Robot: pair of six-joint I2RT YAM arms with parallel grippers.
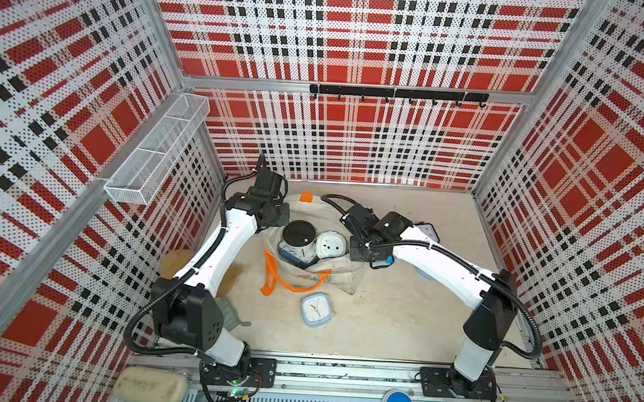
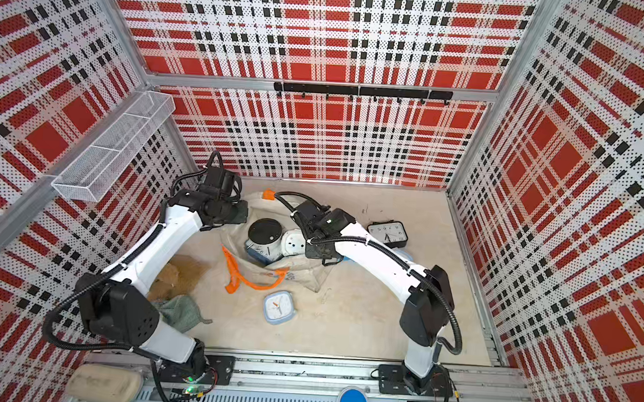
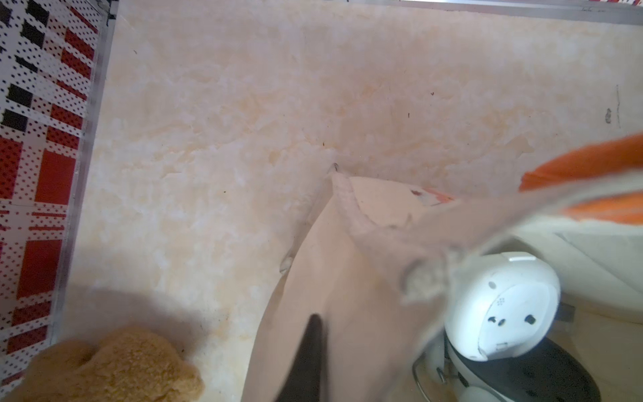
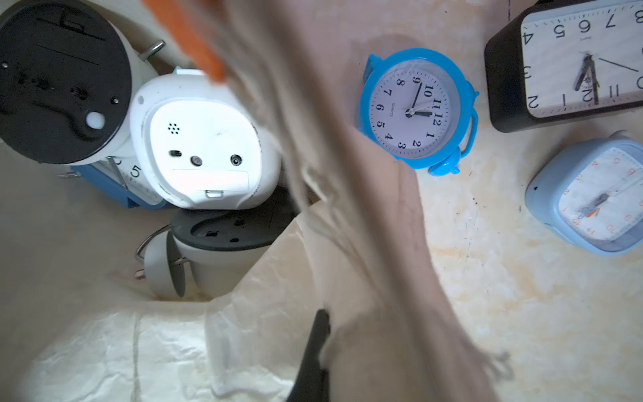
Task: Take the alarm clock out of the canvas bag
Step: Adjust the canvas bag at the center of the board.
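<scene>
- Cream canvas with orange trim: the canvas bag slumps on the table between both arms, its mouth open upward.
- Inside the bag a white clock lies back-up, touching a black-backed clock. I cannot tell which of them is the alarm clock meant.
- The right gripper looks pinched closed on the bag's rim on its own side. The left gripper sits at the opposite rim, and its jaws stand slightly open.
- Risk: the soft cloth could slip free and sag, closing the mouth. An uneven tug could tip the bag.
- Hidden: both sets of fingertips sit under the wrists in the top views, blurred cloth crosses part of both wrist views, and a blue clock lies half buried inside the bag.
</scene>
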